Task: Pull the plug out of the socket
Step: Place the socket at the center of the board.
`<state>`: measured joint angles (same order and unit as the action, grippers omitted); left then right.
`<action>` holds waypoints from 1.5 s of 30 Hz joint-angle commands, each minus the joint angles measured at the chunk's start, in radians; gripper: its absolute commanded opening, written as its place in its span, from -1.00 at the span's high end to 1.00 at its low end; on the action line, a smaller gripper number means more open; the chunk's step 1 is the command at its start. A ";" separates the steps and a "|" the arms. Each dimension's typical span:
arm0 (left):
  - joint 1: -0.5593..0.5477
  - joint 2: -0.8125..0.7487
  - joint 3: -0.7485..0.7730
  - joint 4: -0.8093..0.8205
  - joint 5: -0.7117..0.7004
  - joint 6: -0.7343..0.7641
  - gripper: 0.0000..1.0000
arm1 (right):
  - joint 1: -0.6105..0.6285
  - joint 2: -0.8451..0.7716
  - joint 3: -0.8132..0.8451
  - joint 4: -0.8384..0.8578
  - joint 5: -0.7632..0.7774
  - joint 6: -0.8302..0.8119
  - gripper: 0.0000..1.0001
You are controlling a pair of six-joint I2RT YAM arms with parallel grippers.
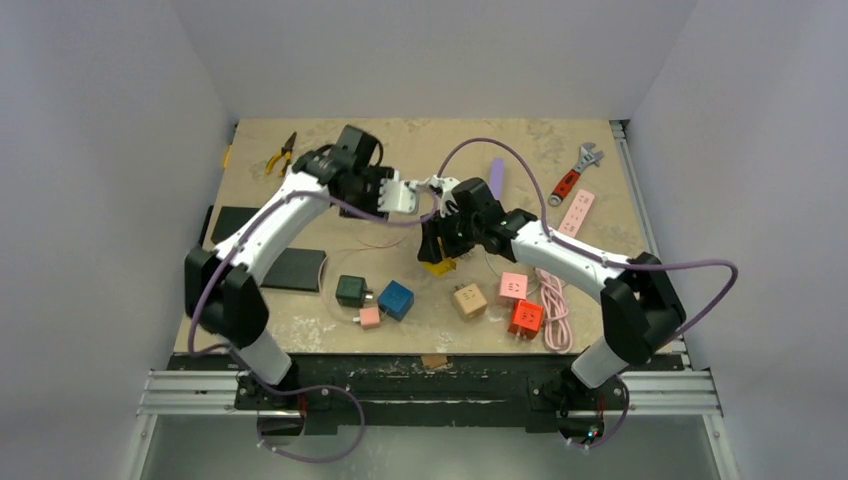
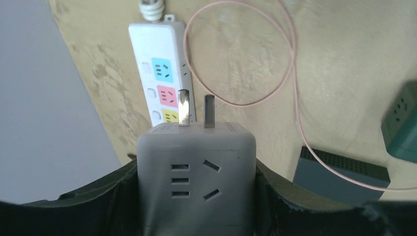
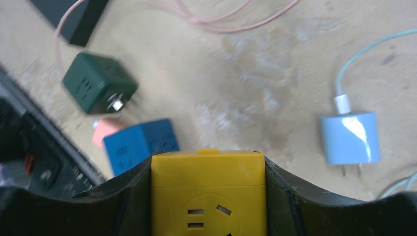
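Two grips: left pincer (image 2: 196, 196) clenches grey plug (image 2: 196, 157), prongs (image 2: 184, 107) bare; right pincer (image 3: 207, 196), five o'clock, yellow socket (image 3: 207, 177); separate straight.

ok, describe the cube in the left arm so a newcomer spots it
On the table, find where left arm and right arm meet. The grey cube sits in the left jaws. Loose cubes are coloured and the right jaws hold a yellow cube; this one is pale grey.
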<state>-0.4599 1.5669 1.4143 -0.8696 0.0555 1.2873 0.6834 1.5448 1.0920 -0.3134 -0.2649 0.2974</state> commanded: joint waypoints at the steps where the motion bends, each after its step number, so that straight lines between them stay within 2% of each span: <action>1: 0.000 0.172 0.285 -0.301 -0.061 -0.389 1.00 | -0.009 0.078 0.057 0.114 0.168 0.041 1.00; 3: -0.002 0.188 0.294 -0.287 -0.028 -0.407 1.00 | -0.016 0.111 0.065 0.137 0.183 0.051 1.00; 8: -0.008 0.205 0.231 -0.237 0.004 -0.462 0.83 | -0.018 0.180 0.053 0.207 0.224 0.074 1.00; 11: -0.006 0.208 0.205 -0.208 0.039 -0.515 0.54 | -0.018 0.218 0.038 0.246 0.238 0.093 0.97; 13: -0.006 0.207 0.192 -0.197 0.072 -0.550 0.38 | -0.019 0.240 0.031 0.263 0.255 0.103 0.88; 17: -0.006 0.221 0.163 -0.182 0.125 -0.616 0.10 | -0.018 0.267 0.030 0.279 0.280 0.113 0.40; 18: -0.006 0.226 0.154 -0.175 0.130 -0.627 0.01 | -0.018 0.270 0.032 0.278 0.293 0.114 0.19; 19: -0.005 0.230 0.141 -0.165 0.137 -0.641 -0.18 | -0.018 0.272 0.036 0.273 0.305 0.115 -0.05; 20: -0.005 0.233 0.129 -0.157 0.143 -0.651 -0.26 | -0.018 0.275 0.040 0.268 0.311 0.112 -0.17; 23: -0.005 0.231 0.086 -0.122 0.153 -0.668 -0.34 | -0.018 0.275 0.046 0.254 0.324 0.104 -0.52; 24: -0.004 0.229 0.075 -0.113 0.156 -0.675 -0.56 | -0.019 0.274 0.048 0.253 0.328 0.101 -0.70; 25: -0.003 0.228 0.067 -0.105 0.161 -0.679 -0.93 | -0.018 0.273 0.048 0.249 0.331 0.099 -0.86; 26: -0.003 0.228 0.060 -0.099 0.164 -0.683 -0.99 | -0.018 0.272 0.051 0.247 0.333 0.099 -0.91; 31: 0.007 0.206 0.049 -0.077 0.199 -0.710 -1.00 | -0.021 0.232 0.055 0.234 0.346 0.097 -0.97; 35: 0.055 0.147 0.039 -0.030 0.283 -0.730 -1.00 | -0.039 0.170 0.067 0.210 0.355 0.084 -0.98; 40: 0.130 0.117 0.068 -0.006 0.440 -0.764 -1.00 | -0.082 0.061 0.061 0.177 0.376 0.062 -0.97; 45: 0.168 0.118 0.072 0.047 0.495 -0.798 -1.00 | -0.161 -0.048 0.023 0.158 0.386 0.056 -0.98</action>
<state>-0.3096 1.7153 1.4593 -0.8921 0.4377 0.5350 0.5762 1.5806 1.1164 -0.1421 0.0830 0.3725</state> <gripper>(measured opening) 0.998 0.987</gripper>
